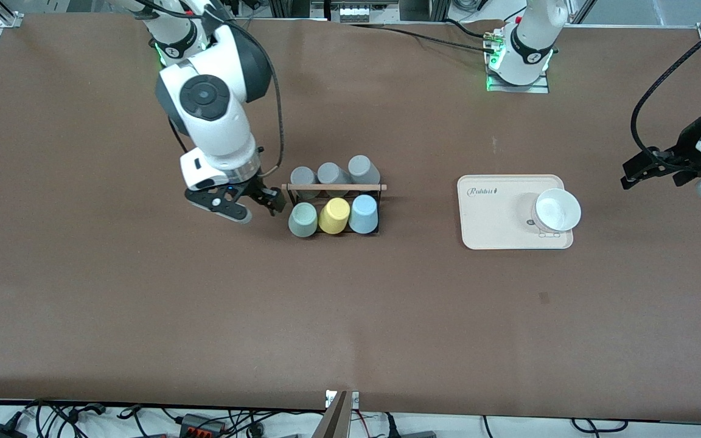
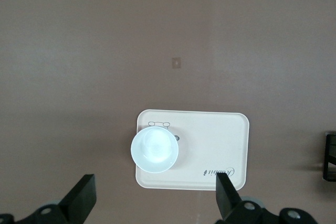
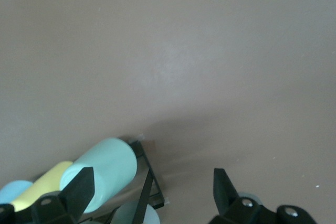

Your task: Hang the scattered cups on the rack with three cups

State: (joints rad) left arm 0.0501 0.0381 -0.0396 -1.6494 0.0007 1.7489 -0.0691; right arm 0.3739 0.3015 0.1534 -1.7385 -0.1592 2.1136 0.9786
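The black wire rack (image 1: 380, 207) with its wooden rod (image 1: 333, 187) carries two rows of cups. In the row nearer the front camera hang the pale sage green cup (image 1: 303, 219), a yellow cup (image 1: 334, 215) and the light blue cup (image 1: 364, 213). Three grey cups (image 1: 333, 173) fill the row farther from the camera. My right gripper (image 1: 256, 207) stands open and empty just beside the rack's end toward the right arm. In the right wrist view the sage cup (image 3: 105, 174) lies close to one finger, apart from it. My left gripper (image 1: 636, 170) waits open, at the left arm's end of the table.
A cream tray (image 1: 496, 225) with a white bowl (image 1: 557, 210) on it lies between the rack and the left gripper. The left wrist view looks down on that tray (image 2: 210, 145) and bowl (image 2: 154, 149). Bare brown table surrounds the rack.
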